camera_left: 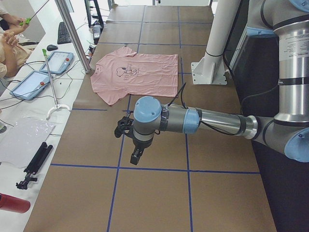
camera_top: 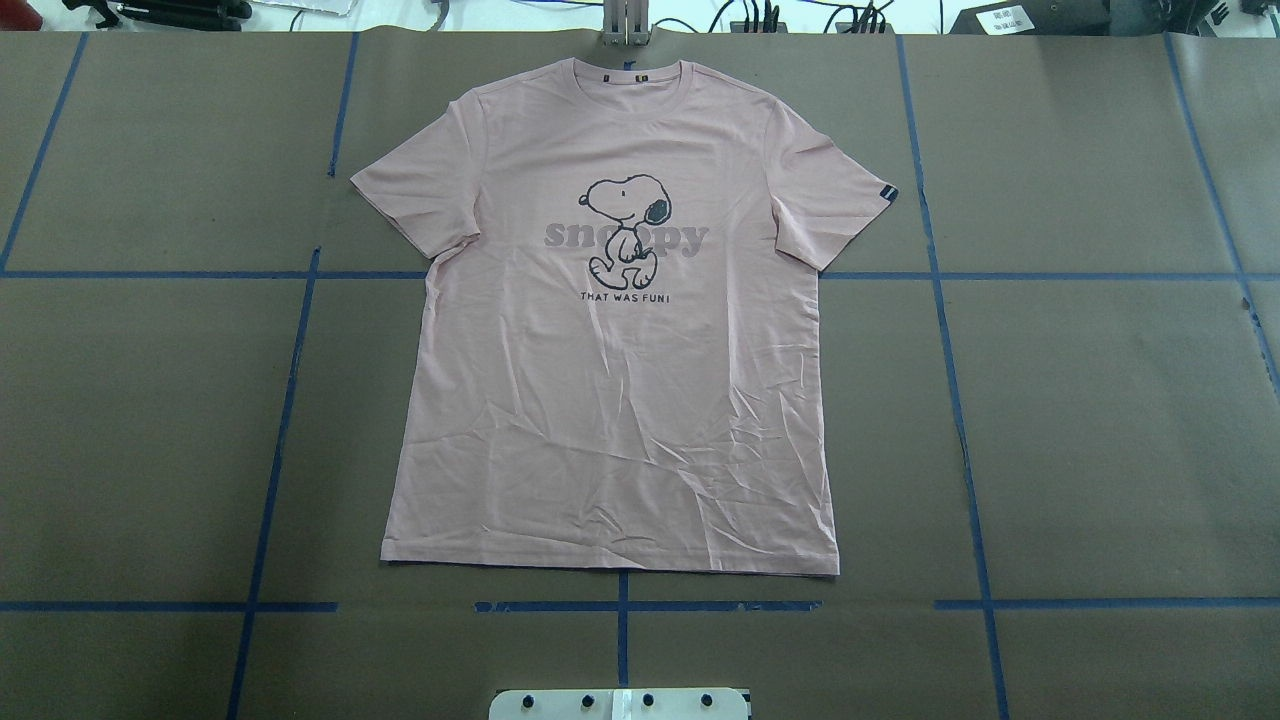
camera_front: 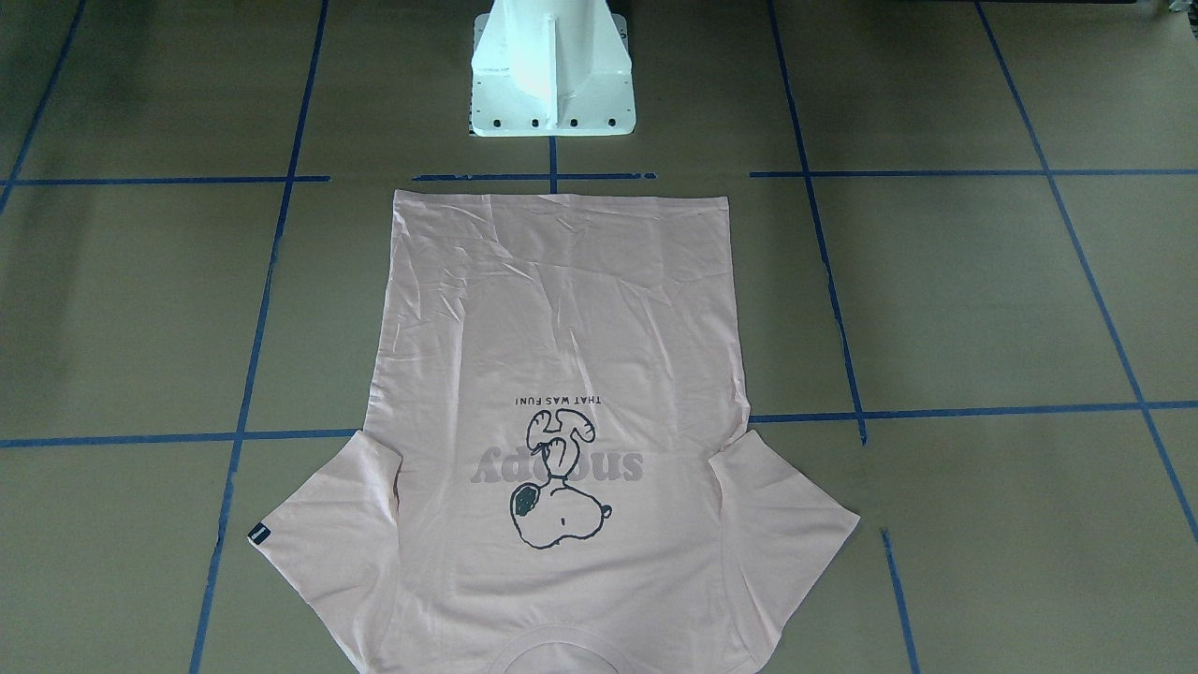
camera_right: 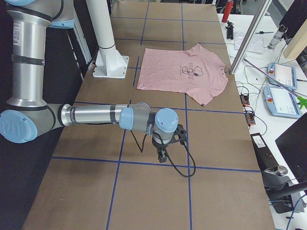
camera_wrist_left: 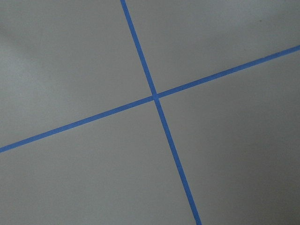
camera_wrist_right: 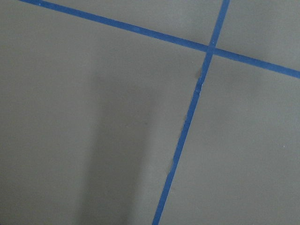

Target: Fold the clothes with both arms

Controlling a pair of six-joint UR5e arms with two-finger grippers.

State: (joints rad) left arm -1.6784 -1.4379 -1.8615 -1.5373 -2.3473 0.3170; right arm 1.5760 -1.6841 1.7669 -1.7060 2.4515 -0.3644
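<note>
Overhead: pink T-shirt (camera_top: 610, 400) flat on table (camera_top: 1100, 400), print up.
L gripper (camera_left: 136, 157) & R gripper (camera_right: 162, 154) well apart from it; spread or pressed, can't tell.

1. A table (camera_top: 1100, 400) covered in brown paper fills every view, and blue tape lines (camera_top: 955, 400) divide it into large rectangles.
2. The exterior left view shows a white side bench (camera_left: 19, 145) running along the table's edge.
3. On that bench lie a blue-framed tablet (camera_left: 30, 85), a black keyboard (camera_left: 63, 32), a folded black tripod (camera_left: 35, 164) and a red bottle (camera_left: 13, 203).
4. A slanted aluminium post (camera_left: 72, 34) rises at the table's edge.
5. The exterior right view shows a black monitor (camera_right: 292, 148) near loose cables (camera_right: 249, 96).
6. The light is even, and shadows on the paper are soft.
</note>
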